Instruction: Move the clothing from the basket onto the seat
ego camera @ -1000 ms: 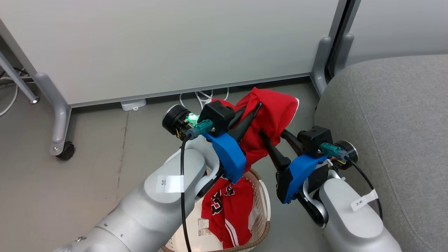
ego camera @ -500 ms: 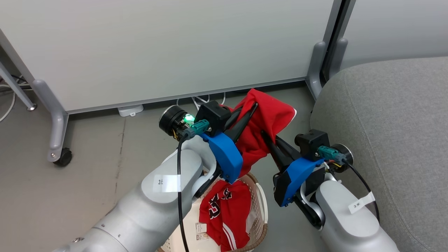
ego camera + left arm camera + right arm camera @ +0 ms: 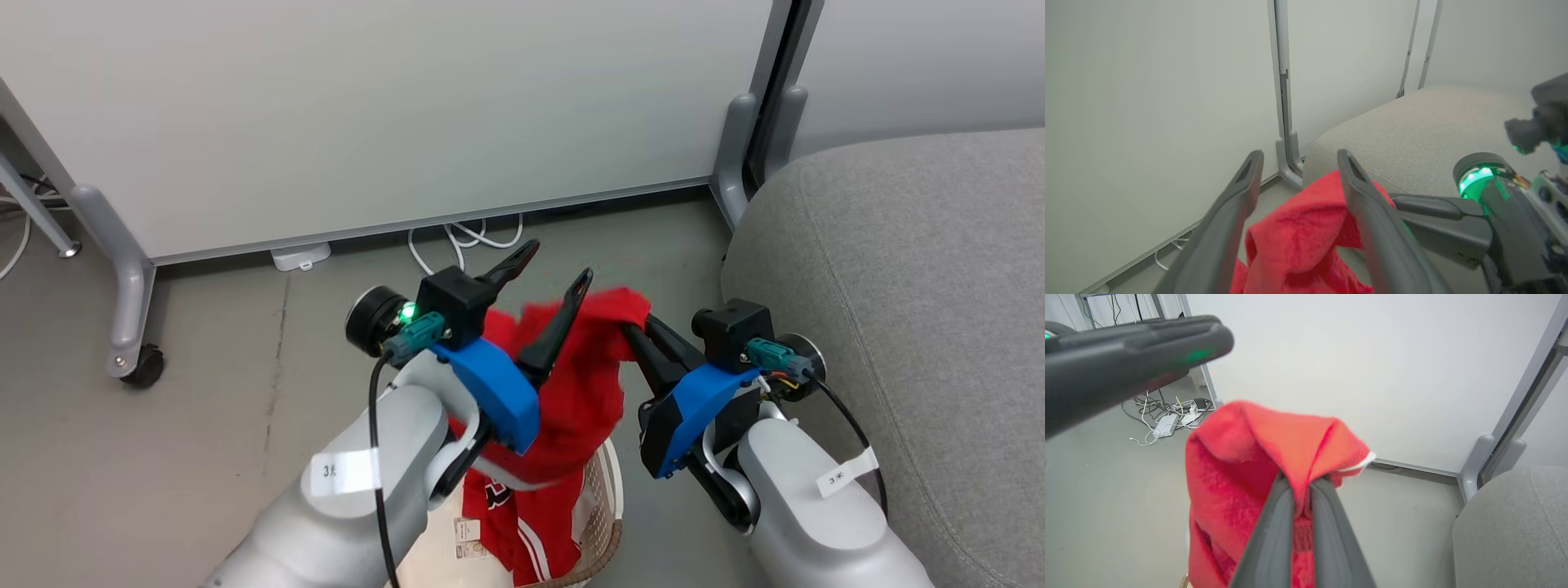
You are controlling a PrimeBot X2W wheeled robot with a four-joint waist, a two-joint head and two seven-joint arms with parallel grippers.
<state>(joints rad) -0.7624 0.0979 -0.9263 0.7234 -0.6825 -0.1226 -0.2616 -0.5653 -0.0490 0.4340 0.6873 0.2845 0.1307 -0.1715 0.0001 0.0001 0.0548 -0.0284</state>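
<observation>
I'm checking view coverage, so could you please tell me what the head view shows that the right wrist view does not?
The head view adds a second, white-striped red garment lying in the basket. Both views show white trim edging the lifted garment. Both have that garment pinched between the fingers of the right gripper, plus the grey seat.

Big white partition panel (image 3: pixel 367 106) across the back, 2nd panel (image 3: pixel 914 65) to its right, grey post feet (image 3: pixel 737 139) btwn them. Grey leg (image 3: pixel 131 302) at left ends in a black caster (image 3: pixel 145 367) on the grey floor (image 3: pixel 163 457). White cables (image 3: pixel 469 237) loop under the panel edge, near a small white box (image 3: pixel 300 255). Right wrist view: cable tangle w/ white adapter (image 3: pixel 1164 426) on the floor.
</observation>
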